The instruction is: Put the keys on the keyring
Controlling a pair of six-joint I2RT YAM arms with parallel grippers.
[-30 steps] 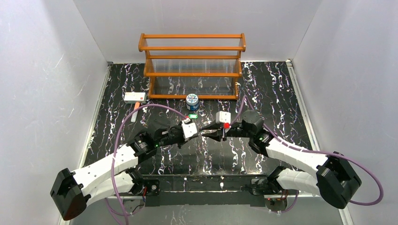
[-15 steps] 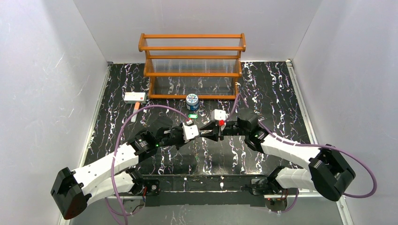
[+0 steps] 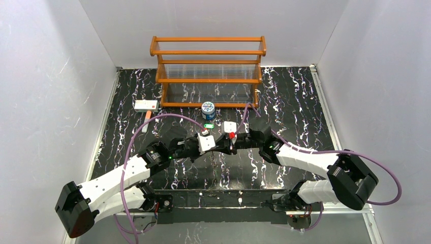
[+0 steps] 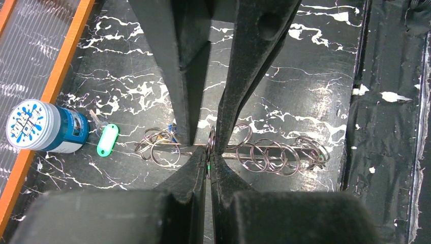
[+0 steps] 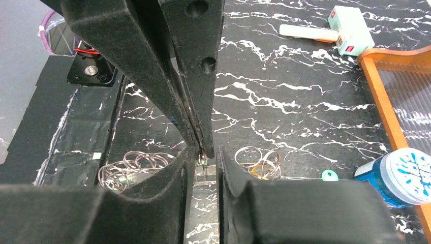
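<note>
The keyring [image 4: 183, 147] is a thin long loop lying flat, with several metal split rings [image 4: 277, 155] threaded along it. My left gripper [image 4: 209, 155] is shut on one upright split ring with a speck of green under it. My right gripper [image 5: 206, 155] faces it from the other side, open, its fingers [image 4: 189, 91] straddling that ring and the left fingertips. In the top view the two grippers [image 3: 216, 144] [image 3: 224, 143] meet at the table's middle. A loose green key [image 4: 107, 140] lies beside the can. Blue and yellow key heads [image 4: 170, 134] show among the rings.
A blue-and-white can [image 3: 208, 110] stands just behind the grippers, in front of the wooden rack [image 3: 208, 71]. A white box with a red mark [image 3: 146, 105] and a pale stick [image 3: 147, 123] lie at the back left. Purple cables arch over both arms.
My right arm has slid left until its fingers reach around the left gripper's tips, and its jaws have narrowed a little. The left arm has stayed put.
</note>
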